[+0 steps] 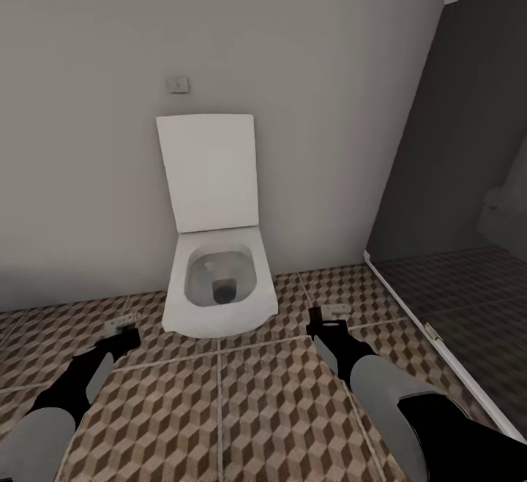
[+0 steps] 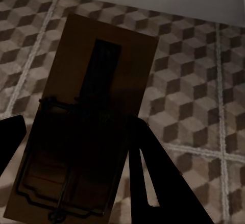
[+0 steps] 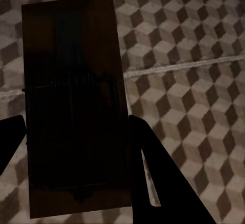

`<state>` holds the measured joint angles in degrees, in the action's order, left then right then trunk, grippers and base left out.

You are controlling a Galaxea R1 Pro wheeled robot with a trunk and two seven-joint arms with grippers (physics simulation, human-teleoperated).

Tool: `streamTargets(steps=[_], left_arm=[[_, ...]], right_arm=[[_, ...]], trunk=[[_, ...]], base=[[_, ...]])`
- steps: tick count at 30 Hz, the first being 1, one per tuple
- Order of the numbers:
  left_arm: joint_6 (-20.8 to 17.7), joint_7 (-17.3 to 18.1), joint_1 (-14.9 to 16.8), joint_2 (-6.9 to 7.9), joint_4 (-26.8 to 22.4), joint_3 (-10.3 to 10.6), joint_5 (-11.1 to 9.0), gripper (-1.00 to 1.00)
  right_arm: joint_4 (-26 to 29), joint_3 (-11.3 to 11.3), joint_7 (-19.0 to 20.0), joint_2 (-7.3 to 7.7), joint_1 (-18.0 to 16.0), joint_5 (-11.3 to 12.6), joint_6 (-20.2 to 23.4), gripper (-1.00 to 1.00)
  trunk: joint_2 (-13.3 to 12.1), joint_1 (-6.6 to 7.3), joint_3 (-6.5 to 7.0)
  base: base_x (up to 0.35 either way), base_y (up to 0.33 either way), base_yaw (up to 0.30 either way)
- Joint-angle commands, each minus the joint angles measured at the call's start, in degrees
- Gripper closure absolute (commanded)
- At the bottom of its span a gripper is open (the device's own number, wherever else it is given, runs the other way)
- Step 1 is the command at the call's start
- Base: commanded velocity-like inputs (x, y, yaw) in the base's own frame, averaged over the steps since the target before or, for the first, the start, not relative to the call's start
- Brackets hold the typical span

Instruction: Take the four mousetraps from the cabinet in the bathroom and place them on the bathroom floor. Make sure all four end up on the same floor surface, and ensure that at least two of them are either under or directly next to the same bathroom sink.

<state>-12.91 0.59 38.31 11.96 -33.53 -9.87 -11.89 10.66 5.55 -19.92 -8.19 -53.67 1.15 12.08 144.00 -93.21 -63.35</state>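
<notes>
Head view: white toilet (image 1: 218,288) w/ lid raised, set against a pale wall (image 1: 307,80); small switch plate (image 1: 177,85) on the wall above the lid. Bathroom floor (image 1: 241,409) tiled in brown/beige/white cube pattern w/ pale grout lines. Dark glass partition (image 1: 454,138) at the view's right, white base rail along the floor. Both arms reach fwd, one each side of the bowl. Left gripper (image 1: 123,330) carries a pale-looking flat board, the left mousetrap (image 1: 122,319), above the tiles near the bowl's left side. Right gripper (image 1: 329,321) carries the right mousetrap (image 1: 336,310) near the bowl's right side.

Left wrist view: left mousetrap (image 2: 87,122), brown board w/ wire parts, clamped between the two dark fingers (image 2: 163,183); tiles beyond.

Right wrist view: right mousetrap (image 3: 76,101), dark board in shadow, wire bar across its middle, clamped between the fingers (image 3: 163,183); tiles beyond.
</notes>
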Motion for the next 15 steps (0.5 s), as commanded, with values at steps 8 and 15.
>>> streamTargets(steps=[8, 15], left_arm=[[-0.4, 0.4, 0.0, -0.01, 0.1, -0.1, -0.5, 1.0], [-0.3, 0.6, 0.0, -0.01, 0.6, -0.1, -0.4, 1.0]], right_arm=[[0.5, 0.5, -0.6, 0.02, 0.0, 0.0, 0.5, 1.0], [0.6, 0.4, -0.9, 0.03, 0.0, -0.1, 0.7, 1.0]], trunk=[[0.1, -0.19, -1.83], [0.2, -0.37, -3.38]], base=[[0.0, 0.0, 0.0], [0.0, 0.0, 0.0]])
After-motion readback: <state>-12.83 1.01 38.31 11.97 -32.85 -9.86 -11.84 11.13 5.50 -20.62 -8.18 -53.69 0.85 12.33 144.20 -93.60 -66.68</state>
